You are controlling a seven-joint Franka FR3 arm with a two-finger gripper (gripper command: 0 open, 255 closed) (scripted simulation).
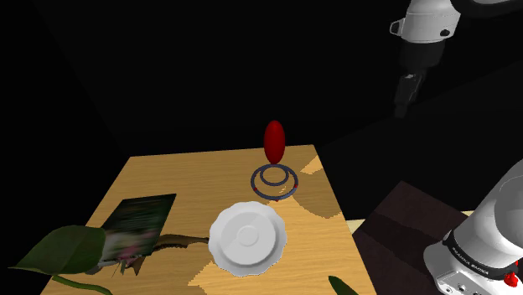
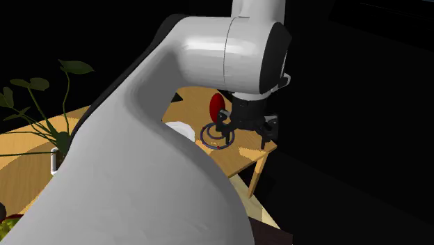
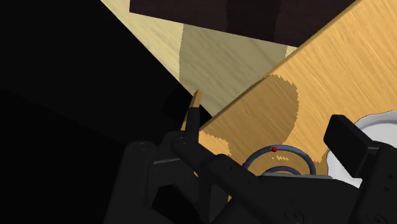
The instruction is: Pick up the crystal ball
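Observation:
The crystal ball (image 1: 274,141) is drawn as a red egg-shaped body standing upright at the far edge of a wooden table (image 1: 159,180). Just in front of it lies a dark double ring (image 1: 274,181) with small red dots. My black gripper (image 1: 405,99) hangs high in the air, off the table's far corner towards the shoulder view's right, well apart from the ball. In the second exterior view the gripper (image 2: 245,131) is open, with the red ball (image 2: 217,106) and ring (image 2: 214,135) behind it. In the wrist view the fingers (image 3: 191,121) stand wide apart above the ring (image 3: 280,156), holding nothing.
A white scalloped plate (image 1: 246,238) lies nearer the shoulder camera than the ring. A picture card (image 1: 138,222) and large green leaves (image 1: 63,250) occupy the table's left part in the shoulder view. A dark slab (image 1: 402,214) lies beside the table; black area surrounds it.

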